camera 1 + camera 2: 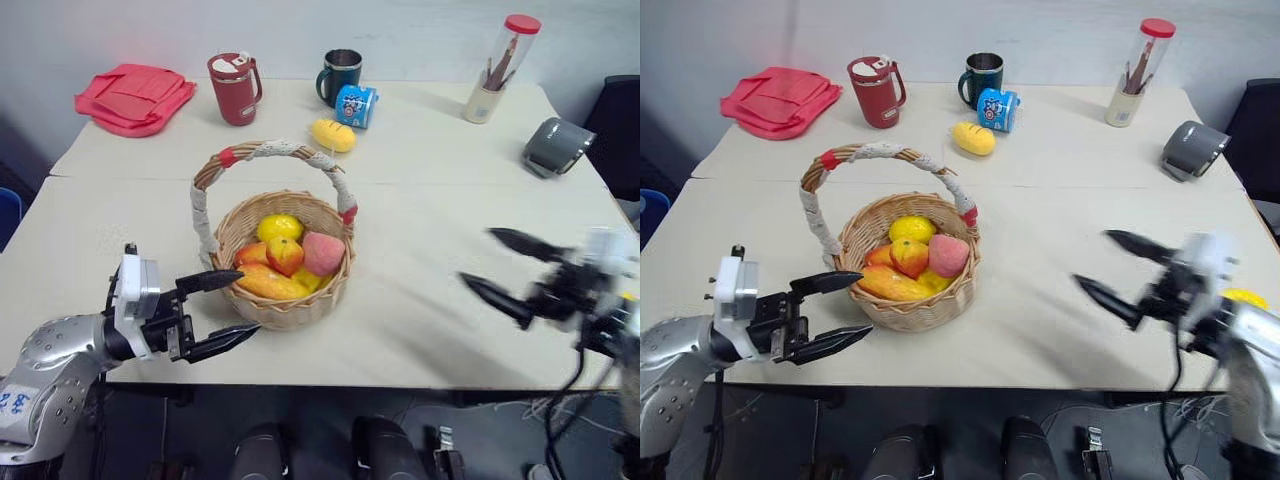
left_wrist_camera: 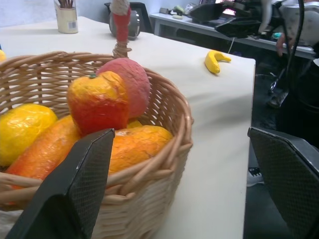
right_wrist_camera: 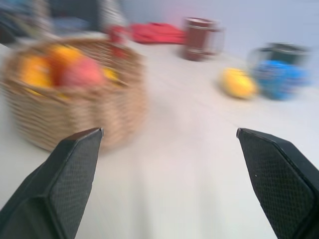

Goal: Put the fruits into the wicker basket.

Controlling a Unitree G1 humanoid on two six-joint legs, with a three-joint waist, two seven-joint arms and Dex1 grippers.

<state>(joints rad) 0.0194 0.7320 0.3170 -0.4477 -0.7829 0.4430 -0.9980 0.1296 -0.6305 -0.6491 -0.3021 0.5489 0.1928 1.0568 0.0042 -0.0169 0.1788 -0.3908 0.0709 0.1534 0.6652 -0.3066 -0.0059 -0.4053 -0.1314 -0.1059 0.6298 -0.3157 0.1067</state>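
At table centre I see the wicker basket (image 1: 290, 255) heaped with fruits (image 1: 285, 258), one yellow fruit (image 1: 334, 135) loose at its 12 o'clock, my left gripper (image 1: 226, 313) spread empty at its 8 o'clock, my right gripper (image 1: 508, 270) spread empty at 3 o'clock.

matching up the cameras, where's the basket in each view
Left eye: basket centre-left, near the table's front edge.
Right eye: basket left of centre, near the front edge.
Left wrist: basket close behind the near finger.
Right wrist: basket blurred, beyond one finger.
Shared landmark: the peach inside.
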